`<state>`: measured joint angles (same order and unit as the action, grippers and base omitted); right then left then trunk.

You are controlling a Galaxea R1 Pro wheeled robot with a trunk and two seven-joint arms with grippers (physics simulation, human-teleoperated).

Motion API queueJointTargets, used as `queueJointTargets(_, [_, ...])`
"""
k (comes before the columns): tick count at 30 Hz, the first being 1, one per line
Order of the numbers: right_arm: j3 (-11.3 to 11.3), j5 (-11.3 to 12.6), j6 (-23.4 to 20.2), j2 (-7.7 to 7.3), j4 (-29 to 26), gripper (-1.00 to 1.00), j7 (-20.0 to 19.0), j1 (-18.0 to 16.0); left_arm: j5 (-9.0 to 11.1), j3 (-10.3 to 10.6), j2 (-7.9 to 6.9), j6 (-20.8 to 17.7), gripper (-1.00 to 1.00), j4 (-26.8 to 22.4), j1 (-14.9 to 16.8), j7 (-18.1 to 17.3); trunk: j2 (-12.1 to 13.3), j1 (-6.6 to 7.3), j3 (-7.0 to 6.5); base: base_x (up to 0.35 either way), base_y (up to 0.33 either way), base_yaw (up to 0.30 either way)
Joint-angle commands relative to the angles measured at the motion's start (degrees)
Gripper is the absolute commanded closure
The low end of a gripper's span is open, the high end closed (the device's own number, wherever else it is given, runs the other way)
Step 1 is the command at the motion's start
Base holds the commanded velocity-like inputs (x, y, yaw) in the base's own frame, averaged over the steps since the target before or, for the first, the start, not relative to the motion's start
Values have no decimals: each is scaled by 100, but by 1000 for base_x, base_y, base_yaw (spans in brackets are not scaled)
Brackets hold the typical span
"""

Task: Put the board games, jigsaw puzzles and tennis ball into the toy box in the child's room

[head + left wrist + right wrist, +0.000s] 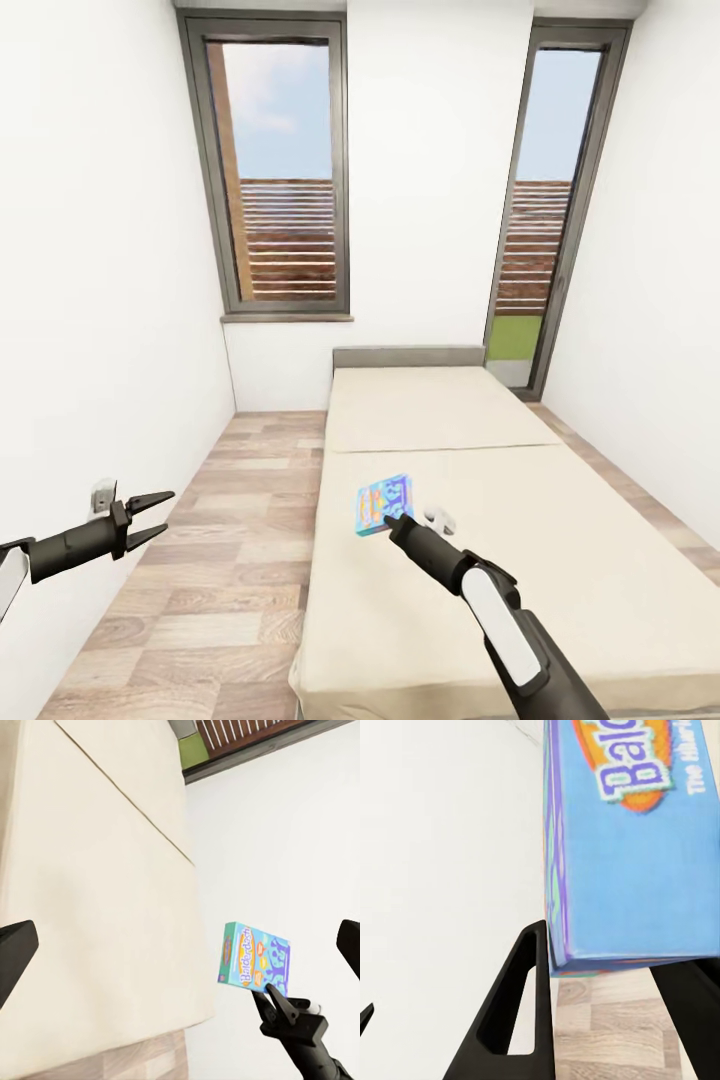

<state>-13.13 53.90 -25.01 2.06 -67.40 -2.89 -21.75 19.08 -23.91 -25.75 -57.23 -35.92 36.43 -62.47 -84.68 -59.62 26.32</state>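
— Where's the board game (384, 504)?
— Centre of the frame, above the bed (560, 560), pinched in the right gripper (397, 521).
— And the left gripper (150, 516)?
— Lower left, fingers spread, holding nothing.

The only lettering I can read stands on the blue-teal board game (637, 847) pinched in my right gripper (398, 520); through my right wrist camera the box face shows big white-edged purple letters on an orange patch — "Bal", cut off at the frame edge; beside it runs smaller white print beginning "The", the rest too blurred to read; from my left wrist camera the same title looks like "Balderdash", though the small letters are soft.
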Motion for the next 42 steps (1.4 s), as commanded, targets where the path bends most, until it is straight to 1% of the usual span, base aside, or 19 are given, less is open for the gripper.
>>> queueJointTargets(1, [16, 11, -30, 0, -1, 100, -12, -3, -9, -8, 0, -24, -100, 1, 4, -17, 38, 23, -12, 0, 0, 0])
queueJointTargets(4, [77, 6, -109, 0, 5, 100, 8, -32, -9, -5, 0, -25, -100, -1, 4, -19, 158, 89, -66, 0, 0, 0])
queueJointTargets(6, [96, -3, -277, -2, 8, 100, 38, -75, -9, -7, 2, -25, -100, -2, 4, -19, 239, 133, -102, 0, 0, 0])
queueJointTargets(9, [124, -7, -674, -4, 9, 100, 125, -168, -9, -8, 6, -25, -100, -2, 4, -20, 359, 199, -156, 0, 0, 0])
queueJointTargets(10, [165, -5, -882, -2, 5, 100, 214, -197, -9, -5, 7, -25, -100, -2, 4, -18, 399, 220, -174, 0, 0, 0])
queueJointTargets(12, [223, -4, -1129, 1, -6, 100, 339, -223, -9, -4, 8, -25, -100, -2, 4, -15, 479, 264, -209, 0, 0, 0])
queueJointTargets(15, [276, -2, -1298, -2, -15, 100, 427, -234, -9, -4, 9, -21, -100, -2, 4, -12, 600, 330, -263, 0, 0, 0])
queueJointTargets(21, [300, -3, -1365, -4, -18, 100, 462, -233, -9, -1, 9, -24, -100, -2, 4, -1, 840, 462, -371, -26, 0, 13])
queueJointTargets(26, [307, -3, -1374, -4, -19, 100, 462, -233, -13, 0, 20, -25, -100, -2, 4, 13, 1041, 572, -461, -231, 0, 8])
queueJointTargets(28, [354, -3, -1375, -2, -19, 100, 458, -231, -16, 0, 21, -20, -100, -2, 4, 24, 1121, 616, -497, -253, 0, 61])
queueJointTargets(31, [482, -3, -1375, 1, -19, 100, 456, -227, -18, 0, 14, -11, -100, -2, 4, 26, 1241, 682, -551, -103, 0, 189])
queueJointTargets(35, [531, -3, -1375, -3, -7, 100, 456, -225, -18, 0, 16, 4, -100, -2, 4, 25, 1402, 770, -622, -29, 0, 257])
queueJointTargets(42, [547, -10, -1375, 4, -1, 100, 456, -224, -10, 11, 18, 46, -100, -2, 4, 10, 1402, 770, -622, -4, 0, 280])
